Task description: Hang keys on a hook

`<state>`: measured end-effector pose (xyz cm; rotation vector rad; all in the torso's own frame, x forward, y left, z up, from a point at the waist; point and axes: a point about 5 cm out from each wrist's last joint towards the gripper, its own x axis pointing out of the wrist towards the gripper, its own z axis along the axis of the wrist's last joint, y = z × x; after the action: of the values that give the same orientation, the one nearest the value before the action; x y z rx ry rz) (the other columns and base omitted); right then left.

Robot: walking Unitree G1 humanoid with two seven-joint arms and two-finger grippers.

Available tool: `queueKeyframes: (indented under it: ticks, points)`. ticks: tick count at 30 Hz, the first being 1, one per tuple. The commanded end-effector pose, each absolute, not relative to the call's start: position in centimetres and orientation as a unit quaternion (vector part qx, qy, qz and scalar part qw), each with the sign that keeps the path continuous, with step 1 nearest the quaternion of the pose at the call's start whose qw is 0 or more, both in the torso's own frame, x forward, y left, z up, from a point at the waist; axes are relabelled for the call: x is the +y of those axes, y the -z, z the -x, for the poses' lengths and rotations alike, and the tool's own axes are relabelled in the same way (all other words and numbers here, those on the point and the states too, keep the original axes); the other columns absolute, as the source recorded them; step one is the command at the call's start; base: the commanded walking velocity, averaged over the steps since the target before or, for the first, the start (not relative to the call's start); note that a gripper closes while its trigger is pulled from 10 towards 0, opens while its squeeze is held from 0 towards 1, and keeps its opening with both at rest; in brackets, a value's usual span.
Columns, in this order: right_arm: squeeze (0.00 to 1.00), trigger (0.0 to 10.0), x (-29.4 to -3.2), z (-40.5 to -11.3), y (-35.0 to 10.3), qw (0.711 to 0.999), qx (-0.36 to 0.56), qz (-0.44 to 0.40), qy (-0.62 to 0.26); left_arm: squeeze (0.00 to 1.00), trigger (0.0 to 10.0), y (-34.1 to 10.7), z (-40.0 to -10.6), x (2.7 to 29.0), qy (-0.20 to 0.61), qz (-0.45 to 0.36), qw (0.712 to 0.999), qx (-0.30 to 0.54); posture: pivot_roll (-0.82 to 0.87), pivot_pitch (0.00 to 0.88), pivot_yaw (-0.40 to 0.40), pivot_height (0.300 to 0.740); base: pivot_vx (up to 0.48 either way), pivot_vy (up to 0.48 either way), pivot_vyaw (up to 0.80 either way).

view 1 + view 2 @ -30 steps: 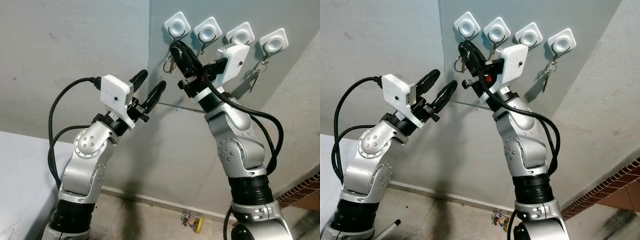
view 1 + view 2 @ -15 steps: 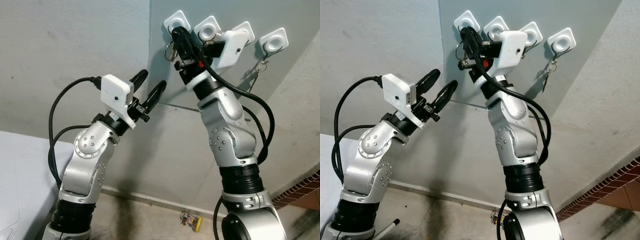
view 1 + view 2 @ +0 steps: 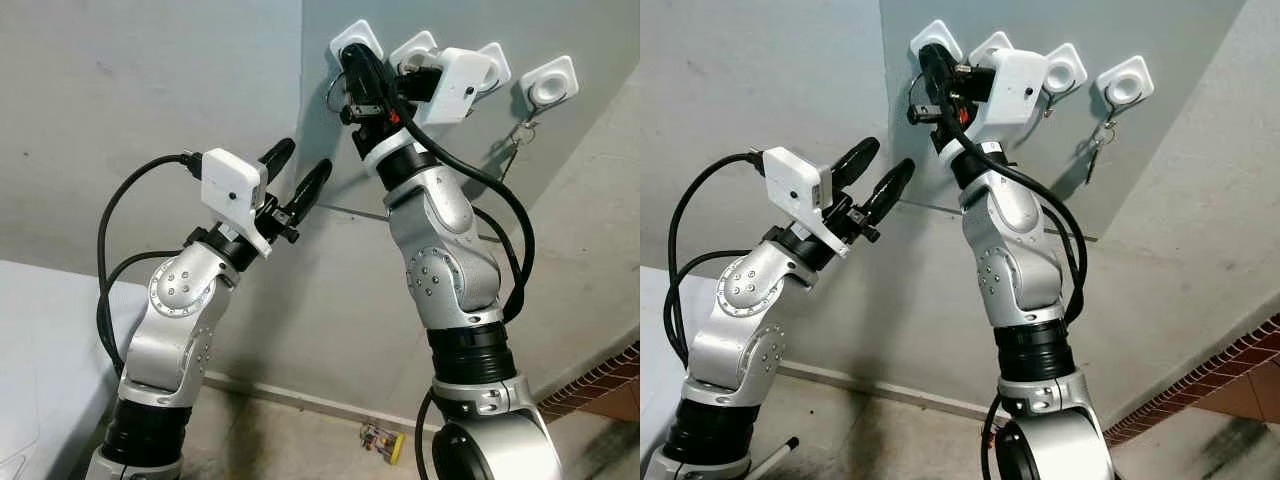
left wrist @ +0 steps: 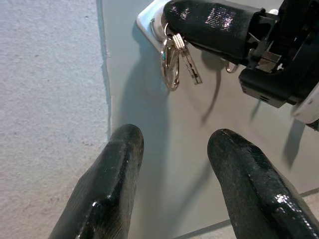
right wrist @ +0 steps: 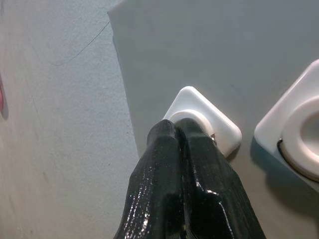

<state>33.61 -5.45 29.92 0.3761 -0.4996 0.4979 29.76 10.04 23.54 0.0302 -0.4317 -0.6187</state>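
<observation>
Right arm raised to the row of wall hooks

The right gripper (image 3: 930,62) has its black fingers pressed together at the leftmost white hook (image 3: 936,39), with a key ring (image 3: 914,95) dangling just beneath them. Three more hooks run off to the right; the far one (image 3: 1125,81) carries another set of keys (image 3: 1098,140). Lower down, the left gripper (image 3: 873,175) is held up with its fingers parted, well apart from the grey wall panel (image 3: 1160,30)
</observation>
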Motion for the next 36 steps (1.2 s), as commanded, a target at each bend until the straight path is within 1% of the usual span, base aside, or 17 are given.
queueKeyframes:
  ticks: [1,3,4,5,9,12,16,21,28,32,34,36]
  points:
    - [0.00,10.0,-6.4,-33.5,-30.0,0.919,-0.246,-0.199,-0.235,0.00,10.0,-24.3,-29.5,9.8,0.306,-0.020,0.924,-0.229,0.02,0.042,-0.086,0.740,0.000,0.000,0.00]
    - [0.00,10.0,-6.3,-33.3,-29.7,0.914,-0.239,-0.206,-0.255,0.00,10.0,-24.3,-29.5,9.8,0.306,-0.020,0.924,-0.228,0.02,0.042,-0.085,0.740,0.000,0.000,0.00]
    - [0.00,10.0,-6.1,-33.0,-29.6,0.901,-0.240,-0.218,-0.286,0.00,10.0,-24.3,-29.5,9.7,0.306,-0.020,0.924,-0.228,0.02,0.043,-0.084,0.740,0.000,0.000,0.00]
    - [0.00,10.0,-6.0,-32.8,-29.6,0.895,-0.241,-0.222,-0.302,0.00,10.0,-24.2,-29.5,9.7,0.306,-0.021,0.924,-0.227,0.02,0.043,-0.084,0.740,0.000,0.000,0.00]
    - [0.00,10.0,-6.2,-32.8,-29.6,0.894,-0.236,-0.229,-0.305,0.00,10.0,-24.3,-29.5,9.7,0.308,-0.020,0.924,-0.228,0.01,0.043,-0.083,0.740,0.000,0.000,0.00]
    - [0.00,10.0,-6.1,-32.5,-29.9,0.882,-0.236,-0.239,-0.331,0.00,10.0,-24.3,-29.6,9.6,0.308,-0.020,0.923,-0.229,0.01,0.042,-0.082,0.740,0.000,0.000,0.00]
    - [0.00,10.0,-6.1,-32.4,-29.8,0.877,-0.234,-0.241,-0.343,0.00,10.0,-24.3,-29.5,9.7,0.306,-0.022,0.924,-0.229,0.01,0.043,-0.083,0.740,0.000,0.000,0.00]
    - [0.00,10.0,-6.4,-32.9,-29.4,0.890,-0.220,-0.236,-0.322,0.00,10.0,-24.3,-29.5,9.8,0.304,-0.022,0.924,-0.230,0.02,0.046,-0.085,0.740,0.000,0.000,0.00]
    - [0.00,10.0,-6.7,-33.0,-28.7,0.896,-0.215,-0.227,-0.316,0.00,10.0,-24.3,-29.5,9.8,0.301,-0.022,0.925,-0.230,0.02,0.050,-0.086,0.740,0.000,0.000,0.00]
    - [0.00,10.0,-6.8,-33.1,-28.8,0.899,-0.219,-0.220,-0.311,0.00,10.0,-24.3,-29.5,9.9,0.301,-0.023,0.925,-0.230,0.02,0.050,-0.085,0.740,0.000,0.000,0.00]
    - [0.00,10.0,-6.9,-33.1,-29.1,0.902,-0.237,-0.206,-0.297,0.00,10.0,-24.3,-29.5,9.8,0.302,-0.022,0.925,-0.229,0.02,0.050,-0.085,0.740,0.000,0.000,0.00]
    - [0.00,10.0,-6.7,-33.0,-29.5,0.900,-0.247,-0.191,-0.303,0.00,10.0,-24.3,-29.5,9.8,0.304,-0.021,0.924,-0.229,0.01,0.050,-0.079,0.740,0.000,0.000,0.00]
